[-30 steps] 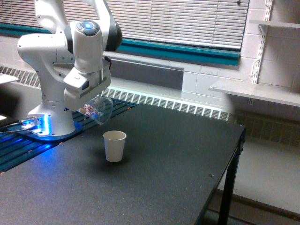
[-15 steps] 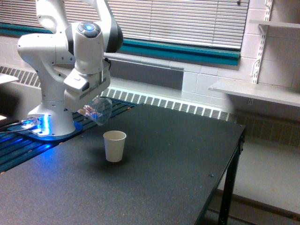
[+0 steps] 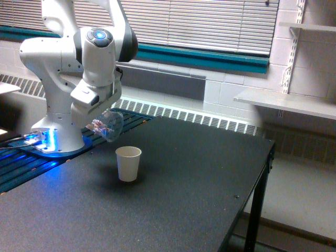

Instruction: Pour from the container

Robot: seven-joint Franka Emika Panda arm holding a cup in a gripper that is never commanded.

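The gripper (image 3: pixel 97 122) fingers hold a clear tumbler (image 3: pixel 108 126) tilted, mouth aimed down-right toward the white paper cup (image 3: pixel 128 163) on the desk (image 3: pixel 184 173).

Dark speckled table (image 3: pixel 199 173), white paper cup (image 3: pixel 128 163) (upright) on it.

White Panda arm with its gripper (image 3: pixel 98 122) clamped on the container (image 3: pixel 109 125), a clear tumbler tilted with its mouth toward the exterior view's right and downward; pinkish-brown bits show through its wall. The container hangs above and slightly left of a white paper cup (image 3: pixel 128 163), which stands upright on the black table (image 3: pixel 184 194), apart from it. Blue light glows at the arm's base (image 3: pixel 50 140), far left. Blinds (image 3: pixel 199 23) cover the far wall.
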